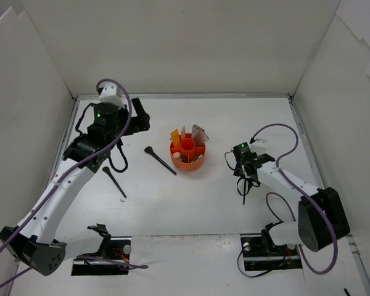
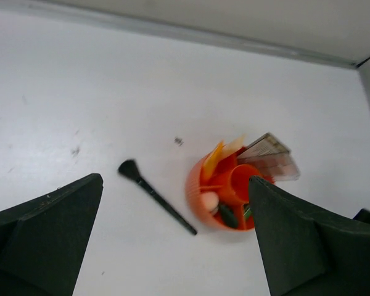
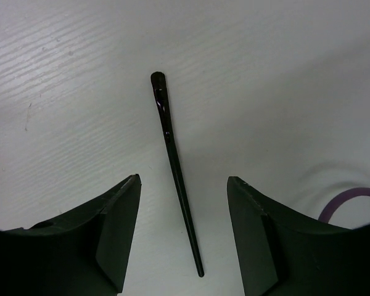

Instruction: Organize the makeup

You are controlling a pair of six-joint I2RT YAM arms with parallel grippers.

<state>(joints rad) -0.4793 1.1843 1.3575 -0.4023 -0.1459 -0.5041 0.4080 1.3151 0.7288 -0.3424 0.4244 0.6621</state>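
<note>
Left end effector (image 2: 172, 182): fingers wide apart, nothing in them. It hung above the worktop (image 1: 172, 216), angled toward the middle, so its wrist camera had the holder and the nearest loose brush in view. My read: lined up for a next pick, not committed to one.

Loose on the worktop, left to right:
- thin black brush (image 1: 115, 182), flat beside the left arm, well apart from the holder
- fan-head brush (image 2: 157, 197), flat, handle tip near the holder's left wall; couldn't tell if it touched

Red-orange holder (image 1: 188, 165), centre of the worktop, upright, already loaded:
- yellow-orange flat piece (image 2: 213, 159) standing at the back-left
- brown-pink palette (image 2: 271, 157) leaning out over the back-right rim, probably too wide to sit down in its slot
- beige rounded piece (image 2: 208, 200) and a dark green item (image 2: 227, 216) in the front compartments
- centre cup (image 2: 240, 179): contents not visible

Right end effector (image 3: 184, 180): fingers part-way apart, straddling a slim black brush (image 3: 172, 166) flat on the worktop, well right of the holder. The handle ran between the fingers with worktop showing on both sides, so no clamp. The grip looked aimed at the narrow handle end; on a stick that thin the fingers need to go right down to the surface.

Judgement: three brushes out, the rest stowed.
</note>
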